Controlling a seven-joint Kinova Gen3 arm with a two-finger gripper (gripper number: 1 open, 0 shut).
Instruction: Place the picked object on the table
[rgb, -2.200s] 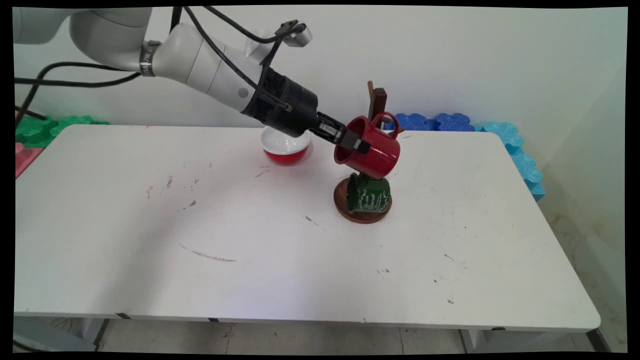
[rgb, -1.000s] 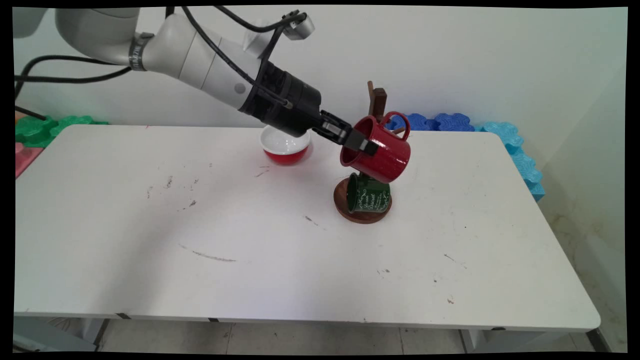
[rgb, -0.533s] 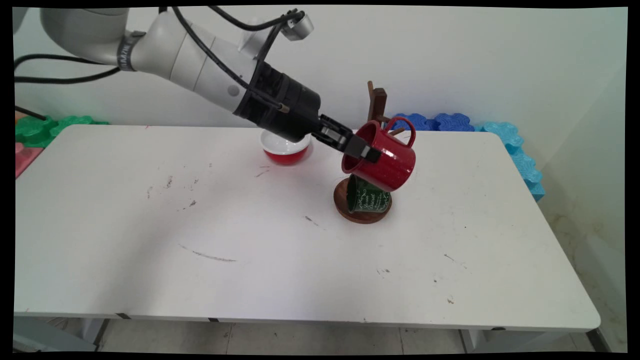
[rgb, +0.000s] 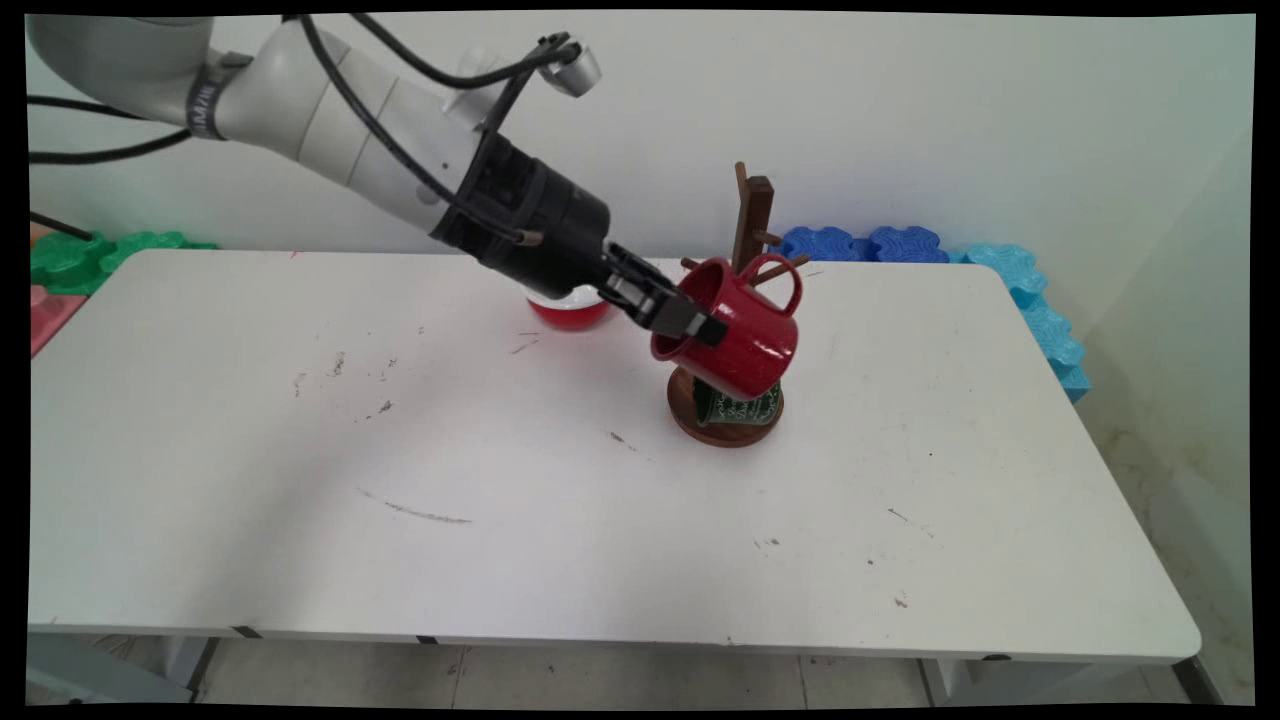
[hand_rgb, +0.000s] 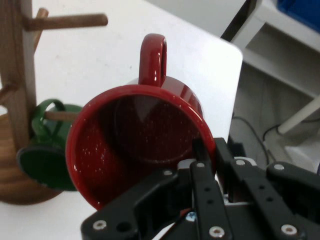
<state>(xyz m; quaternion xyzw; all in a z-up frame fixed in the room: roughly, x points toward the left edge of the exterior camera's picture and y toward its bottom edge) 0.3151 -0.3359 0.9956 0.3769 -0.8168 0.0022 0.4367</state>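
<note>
The red-and-white bowl (rgb: 568, 312) stands on the counter (rgb: 300, 480) at the 9 o'clock side of the mug tree, partly hidden behind the wrist of the arm.

The gripper (rgb: 690, 322) reaches in from the upper left. Its jaws are clenched on the rim of the red mug (rgb: 735, 330): in the hand view one finger lies inside the mouth and the other against the outer wall, pinching the rim at about 4 o'clock on the mouth (hand_rgb: 202, 150).

The red mug hangs in the air, tilted, with its mouth toward the gripper and its handle (hand_rgb: 152, 57) at 12 o'clock in the hand view. It sits just in front of the wooden mug tree (rgb: 752, 215), above the round base (rgb: 685, 415). The handle loop lies near a peg (rgb: 770, 272), but whether it touches or is threaded on a peg cannot be told.

The green mug (hand_rgb: 45, 155) hangs on a lower peg of the tree, directly under the red mug.

Handling judgement: the speckled, glossy finish suggests enamelled metal, so the red mug is probably light, rigid and slippery, and liable to chip if knocked against the post. A rim pinch gives a thin, smooth contact and the mug can pivot in it. The rim section opposite the handle is the practical hold, since it leaves the loop free.
</note>
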